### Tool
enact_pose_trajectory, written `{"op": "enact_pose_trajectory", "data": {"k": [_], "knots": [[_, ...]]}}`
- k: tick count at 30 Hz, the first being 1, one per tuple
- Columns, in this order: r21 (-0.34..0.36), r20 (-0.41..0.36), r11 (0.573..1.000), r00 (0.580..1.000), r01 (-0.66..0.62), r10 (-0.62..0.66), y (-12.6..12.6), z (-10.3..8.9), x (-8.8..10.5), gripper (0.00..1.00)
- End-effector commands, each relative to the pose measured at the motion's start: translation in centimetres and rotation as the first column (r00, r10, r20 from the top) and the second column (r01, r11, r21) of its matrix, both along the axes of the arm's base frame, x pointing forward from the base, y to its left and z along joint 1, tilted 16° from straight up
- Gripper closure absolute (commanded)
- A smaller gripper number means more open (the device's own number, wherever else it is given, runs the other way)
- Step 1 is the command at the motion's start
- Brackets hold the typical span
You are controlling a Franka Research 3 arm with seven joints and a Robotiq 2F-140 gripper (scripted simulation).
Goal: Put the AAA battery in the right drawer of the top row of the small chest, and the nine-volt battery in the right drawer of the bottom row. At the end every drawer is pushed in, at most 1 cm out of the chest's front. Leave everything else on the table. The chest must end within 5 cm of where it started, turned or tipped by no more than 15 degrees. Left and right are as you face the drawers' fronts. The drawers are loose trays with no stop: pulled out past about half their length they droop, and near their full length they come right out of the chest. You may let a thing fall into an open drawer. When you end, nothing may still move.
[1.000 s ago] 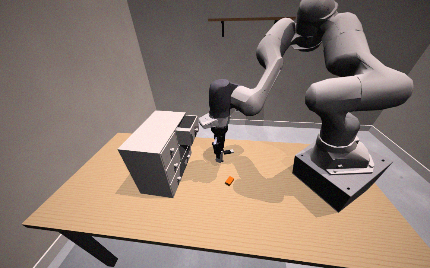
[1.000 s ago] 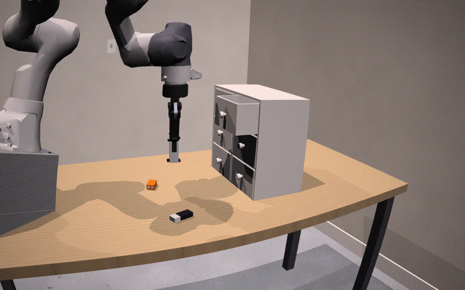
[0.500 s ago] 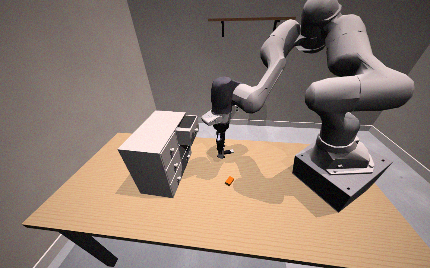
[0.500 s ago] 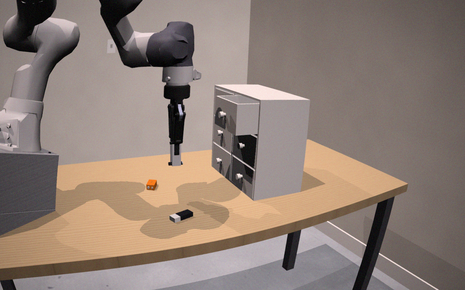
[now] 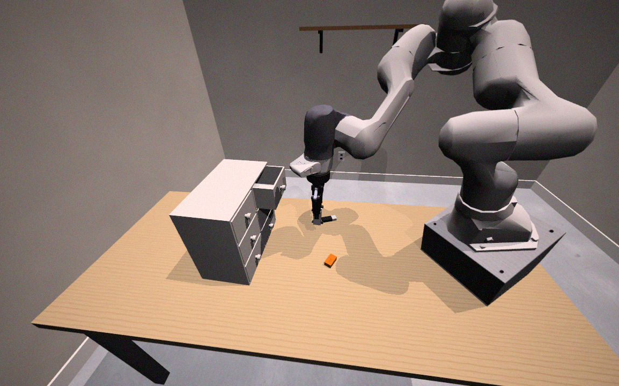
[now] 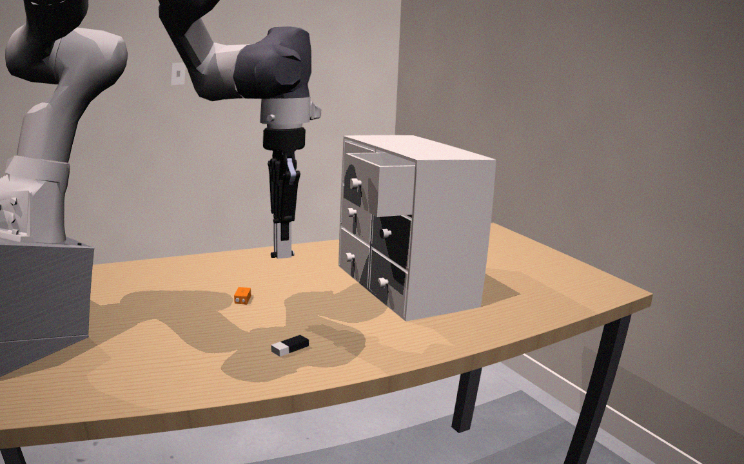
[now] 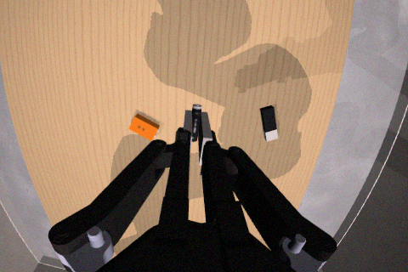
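Observation:
My gripper is shut on the dark AAA battery and points down, held above the table in front of the chest. The battery lies across between the fingertips, with its ends sticking out. The orange nine-volt battery lies on the table, left of the fingers in the wrist view. The white chest stands upright. Its top right drawer is pulled partly out and looks level. Its bottom right drawer looks pushed in. The open drawer's floor is hidden.
A black block with a white end lies on the table, right of the fingers in the wrist view. The other drawers look pushed in. The robot's base stands across the table from the drawer fronts.

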State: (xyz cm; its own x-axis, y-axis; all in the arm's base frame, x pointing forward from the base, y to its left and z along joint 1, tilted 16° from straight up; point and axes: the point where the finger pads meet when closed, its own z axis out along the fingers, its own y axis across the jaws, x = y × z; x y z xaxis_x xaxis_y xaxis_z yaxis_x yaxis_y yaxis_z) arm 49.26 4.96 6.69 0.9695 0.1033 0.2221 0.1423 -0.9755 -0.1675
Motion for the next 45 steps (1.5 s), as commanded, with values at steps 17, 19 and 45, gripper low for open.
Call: {"op": "enact_pose_trajectory", "data": {"k": [17,19,45], "knots": [[-0.006,-0.004,1.0,1.0,-0.022,0.022,-1.3,5.9,-1.4,0.97],[-0.006,-0.004,1.0,1.0,-0.022,0.022,-1.4,6.8,-1.6,0.97],[-0.006,-0.004,1.0,1.0,-0.022,0.022,-3.4,16.5,-3.4,0.97]]}}
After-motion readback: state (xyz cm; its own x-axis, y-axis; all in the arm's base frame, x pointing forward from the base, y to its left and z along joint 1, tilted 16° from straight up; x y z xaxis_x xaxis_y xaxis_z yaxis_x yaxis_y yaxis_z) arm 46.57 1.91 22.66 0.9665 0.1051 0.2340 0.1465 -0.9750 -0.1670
